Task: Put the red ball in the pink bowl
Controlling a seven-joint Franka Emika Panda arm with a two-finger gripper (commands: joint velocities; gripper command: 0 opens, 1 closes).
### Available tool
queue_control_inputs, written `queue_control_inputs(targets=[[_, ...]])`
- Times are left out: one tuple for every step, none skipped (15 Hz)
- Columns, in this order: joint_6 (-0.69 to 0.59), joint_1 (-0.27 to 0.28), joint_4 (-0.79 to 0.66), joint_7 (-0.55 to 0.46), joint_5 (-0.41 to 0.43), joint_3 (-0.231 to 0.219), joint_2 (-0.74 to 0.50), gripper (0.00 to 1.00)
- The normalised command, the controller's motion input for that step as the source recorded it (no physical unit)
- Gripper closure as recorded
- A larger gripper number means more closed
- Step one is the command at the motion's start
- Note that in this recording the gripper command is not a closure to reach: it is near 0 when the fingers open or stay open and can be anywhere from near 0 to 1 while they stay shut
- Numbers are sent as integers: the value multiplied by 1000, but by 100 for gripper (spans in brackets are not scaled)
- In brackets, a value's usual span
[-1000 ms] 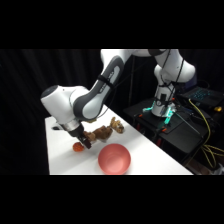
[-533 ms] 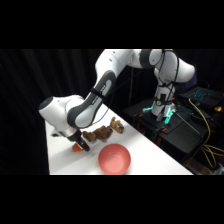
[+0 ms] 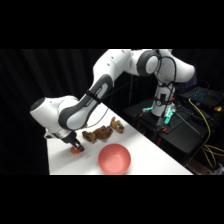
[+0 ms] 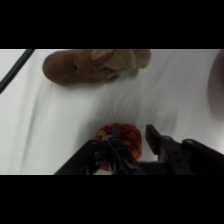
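The red ball lies on the white table near its left edge, to the left of the pink bowl. My gripper is down right over the ball. In the wrist view the red ball sits low in the picture, between and partly behind the two dark fingers. The gripper is open, and its fingers stand apart around the ball. The bowl is empty and stands a short way from the ball.
A brown plush toy lies just behind the ball and bowl, and it fills the top of the wrist view. A black cable crosses the wrist view's top left corner. The table's left edge is close to the gripper.
The arm has swung lower and the gripper has come down from above the ball to sit around it. The ball has shifted slightly, but bowl and plush toy have not moved.
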Motion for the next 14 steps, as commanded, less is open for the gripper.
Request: queue_control_inputs(targets=[[-80,-79,345,-313,-22,77,175,100],[-41,-67,282,-303,-30,73,137,100],[-24,-62,244,-295,-31,71,113,70],[-12,-56,210,-285,-32,69,87,37],[-5,-53,169,-273,-34,66,53,20],[-3,-53,116,-256,-27,66,2,18],[-6,-50,77,-231,-24,61,-47,18],[-4,-41,-25,-192,-22,56,-166,18],[5,-31,-127,-165,-22,52,-275,18],[37,-5,-330,-133,-40,42,-474,18],[88,21,-507,-115,-42,30,-618,18],[143,58,-719,-80,-69,19,-797,18],[187,72,-845,-49,-91,25,-876,18],[247,82,-957,-24,-98,26,-912,18]])
